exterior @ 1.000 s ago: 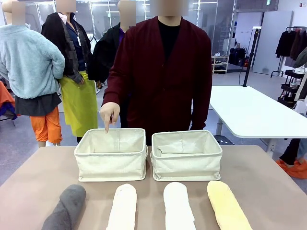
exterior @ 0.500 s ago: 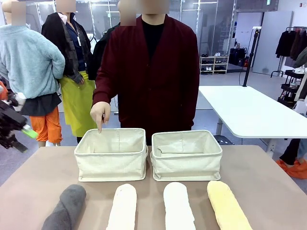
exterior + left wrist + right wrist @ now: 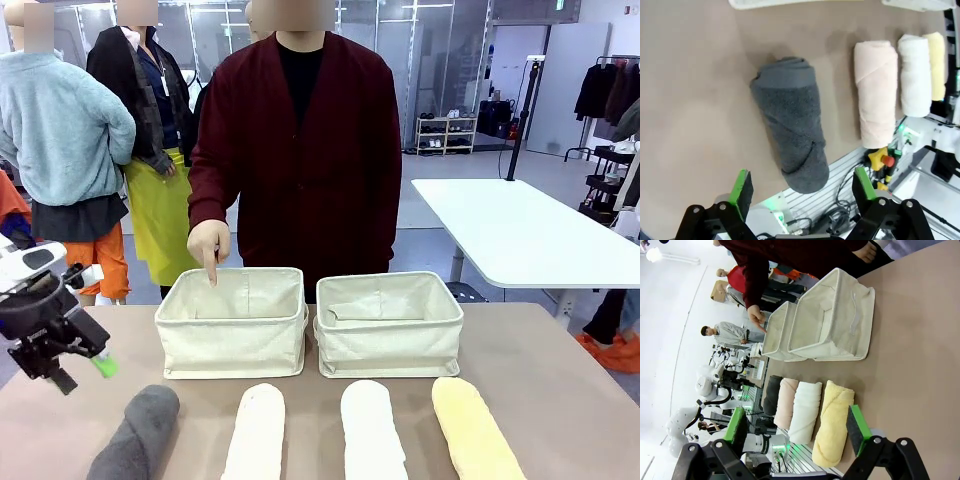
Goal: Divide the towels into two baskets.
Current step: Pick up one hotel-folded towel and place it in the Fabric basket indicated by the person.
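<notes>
Four rolled towels lie in a row along the near table edge: dark grey (image 3: 138, 432), cream (image 3: 255, 432), white (image 3: 371, 432) and pale yellow (image 3: 473, 430). Behind them stand two cream canvas baskets, left (image 3: 232, 340) and right (image 3: 390, 340), both without towels. My left gripper (image 3: 80, 372) hangs open above and just left of the dark grey towel (image 3: 792, 125), which lies below and between its fingers, untouched. My right gripper (image 3: 797, 427) is open and holds nothing, high to the right of the pale yellow towel (image 3: 834, 425). A person's hand (image 3: 209, 245) points a finger down into the left basket.
The person in a dark red cardigan stands at the far table edge behind the baskets. A white table (image 3: 520, 235) stands farther back on the right. Bare tabletop lies to either side of the baskets and between them and the towels.
My left arm has come in from the left and dropped toward the dark grey towel. The person has shifted left, the pointing hand staying over the left basket's back rim.
</notes>
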Robot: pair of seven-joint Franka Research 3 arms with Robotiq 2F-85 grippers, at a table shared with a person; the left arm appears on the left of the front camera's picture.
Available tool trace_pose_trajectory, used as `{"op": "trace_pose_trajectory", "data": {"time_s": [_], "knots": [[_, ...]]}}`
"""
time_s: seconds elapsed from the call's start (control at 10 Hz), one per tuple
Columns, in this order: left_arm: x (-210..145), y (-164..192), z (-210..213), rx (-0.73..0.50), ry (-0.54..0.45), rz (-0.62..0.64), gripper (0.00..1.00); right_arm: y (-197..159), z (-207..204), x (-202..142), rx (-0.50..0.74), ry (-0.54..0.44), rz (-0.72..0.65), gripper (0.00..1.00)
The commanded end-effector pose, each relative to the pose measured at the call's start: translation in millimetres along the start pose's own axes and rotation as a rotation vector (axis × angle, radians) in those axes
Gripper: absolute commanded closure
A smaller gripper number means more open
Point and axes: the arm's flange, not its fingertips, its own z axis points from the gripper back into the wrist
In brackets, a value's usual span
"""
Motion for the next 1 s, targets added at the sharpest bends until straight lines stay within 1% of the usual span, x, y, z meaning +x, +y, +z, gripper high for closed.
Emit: {"op": "trace_pose_trajectory", "data": {"time_s": [0.0, 0.1, 0.5, 0.6, 0.9], "knots": [[-15, -6, 7, 0.014, -0.038, 0.008, 0.0, 2, 2, -2, 0.003, 0.003, 0.006, 0.0], [0, 0, 0, 0.0, 0.0, 0.0, 0.0, 2, 2, -2, 0.003, 0.003, 0.006, 0.0], [-1, -1, 0, -0.013, -0.004, -0.003, 0.0, 2, 2, -2, 0.003, 0.003, 0.006, 0.0], [1, -10, -13, 0.014, -0.017, -0.003, 0.0, 2, 2, -2, 0.003, 0.003, 0.006, 0.0], [2, -20, -48, 0.075, 0.017, 0.09, 0.0, 2, 2, -2, 0.003, 0.003, 0.006, 0.0]]}}
